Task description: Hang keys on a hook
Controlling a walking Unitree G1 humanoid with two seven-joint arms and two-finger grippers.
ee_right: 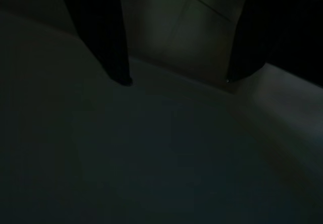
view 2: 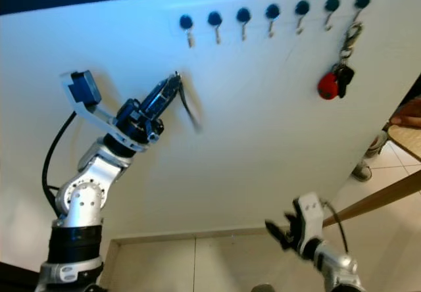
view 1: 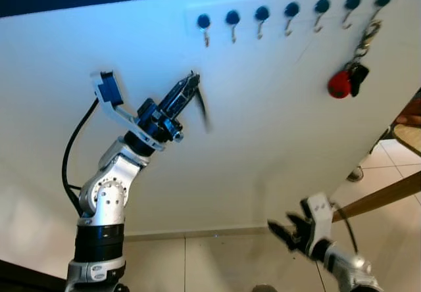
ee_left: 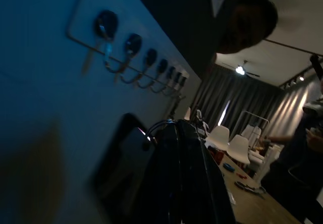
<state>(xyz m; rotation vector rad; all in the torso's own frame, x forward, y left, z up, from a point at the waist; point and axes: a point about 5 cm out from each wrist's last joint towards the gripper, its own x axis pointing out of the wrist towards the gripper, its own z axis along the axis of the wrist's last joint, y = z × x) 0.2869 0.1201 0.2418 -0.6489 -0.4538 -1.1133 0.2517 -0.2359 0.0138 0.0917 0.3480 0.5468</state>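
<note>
Seven dark round hooks (view 1: pixel 292 10) run in a row along the top of the white wall (view 1: pixel 276 127) in front of me. My left gripper (view 1: pixel 192 81) is raised on the left, pointing up at the wall, below and a little to the left of the leftmost hook (view 1: pixel 204 24). Its fingers are pressed together, and a thin dark blurred shape (view 1: pixel 202 111) trails down from the tips; I cannot tell what it is, but I am pinching it. In the left wrist view the hooks recede along the wall above my closed fingers (ee_left: pixel 189 173), and a person (ee_left: pixel 250 19) leans in beyond the wall's top edge. Further right, a bunch of keys (view 1: pixel 352 78) with a red tag (view 1: pixel 339 85) hangs by a chain from the rightmost hook (view 1: pixel 382 0). My right gripper (view 1: pixel 287 229) sits low on the right, near the tiled floor (view 1: pixel 223 262), its two fingers spread apart and holding nothing. At the far right edge a wooden table edge (view 1: pixel 409 137) shows.
</note>
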